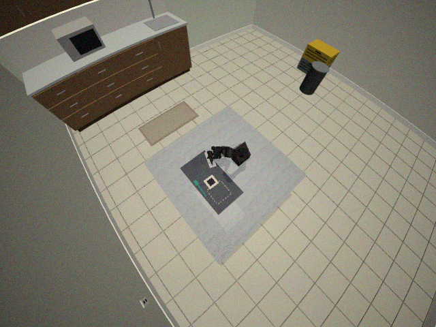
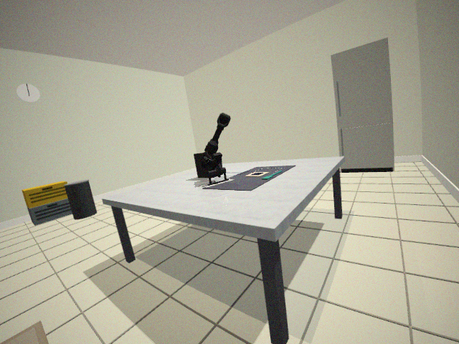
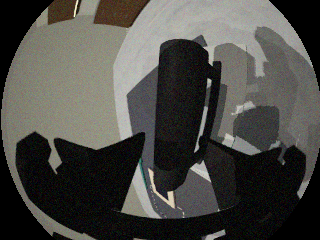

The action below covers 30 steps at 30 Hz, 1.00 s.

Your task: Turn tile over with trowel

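A kitchen, identified by its fittings. Taking the counter (image 1: 116,38) as landmark: drawers (image 1: 110,84) with bar handles fill its front; a boxy appliance with a dark front, resembling a microwave (image 1: 79,38), stands on its top; a sink (image 1: 161,22) is set into its far end from the microwave, with a thin upright post just behind. A mat (image 1: 169,122) lies on the tiled floor (image 1: 299,228) (image 2: 370,266) before the counter. A tall two-door fridge (image 2: 365,107) stands against a wall; its position relative to the counter cannot be told.

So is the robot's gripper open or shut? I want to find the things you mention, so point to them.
Open. In the wrist view, the gripper's (image 1: 210,162) (image 2: 219,182) (image 3: 175,142) two dark fingers stand wide apart, and the trowel's thick dark handle is between them.
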Tool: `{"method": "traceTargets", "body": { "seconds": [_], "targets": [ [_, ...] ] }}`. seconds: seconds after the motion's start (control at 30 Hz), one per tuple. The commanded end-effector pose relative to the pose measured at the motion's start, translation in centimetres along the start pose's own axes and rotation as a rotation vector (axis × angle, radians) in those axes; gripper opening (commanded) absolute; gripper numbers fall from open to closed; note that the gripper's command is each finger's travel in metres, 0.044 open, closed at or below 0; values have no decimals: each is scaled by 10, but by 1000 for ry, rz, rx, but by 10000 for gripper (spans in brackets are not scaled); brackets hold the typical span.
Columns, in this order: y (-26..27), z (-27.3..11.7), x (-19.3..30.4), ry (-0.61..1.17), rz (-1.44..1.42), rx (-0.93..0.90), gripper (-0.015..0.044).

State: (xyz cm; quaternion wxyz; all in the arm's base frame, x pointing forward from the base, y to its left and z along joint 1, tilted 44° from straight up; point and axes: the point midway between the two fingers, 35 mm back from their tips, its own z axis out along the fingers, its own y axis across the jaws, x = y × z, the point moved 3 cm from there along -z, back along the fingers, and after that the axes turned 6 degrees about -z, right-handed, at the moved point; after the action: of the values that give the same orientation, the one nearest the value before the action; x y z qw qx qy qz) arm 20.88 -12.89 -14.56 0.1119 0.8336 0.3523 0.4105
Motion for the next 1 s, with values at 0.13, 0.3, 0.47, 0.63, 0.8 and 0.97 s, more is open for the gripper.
{"method": "traceTargets", "body": {
  "seconds": [0.13, 0.3, 0.47, 0.63, 0.8, 0.97],
  "targets": [
    [0, 13, 1, 1, 2, -7, 300],
    [0, 13, 1, 1, 2, -7, 195],
    [0, 13, 1, 1, 2, -7, 122],
    [0, 13, 1, 1, 2, -7, 89],
    [0, 13, 1, 1, 2, -7, 56],
    [0, 13, 1, 1, 2, -7, 22]
  ]
}}
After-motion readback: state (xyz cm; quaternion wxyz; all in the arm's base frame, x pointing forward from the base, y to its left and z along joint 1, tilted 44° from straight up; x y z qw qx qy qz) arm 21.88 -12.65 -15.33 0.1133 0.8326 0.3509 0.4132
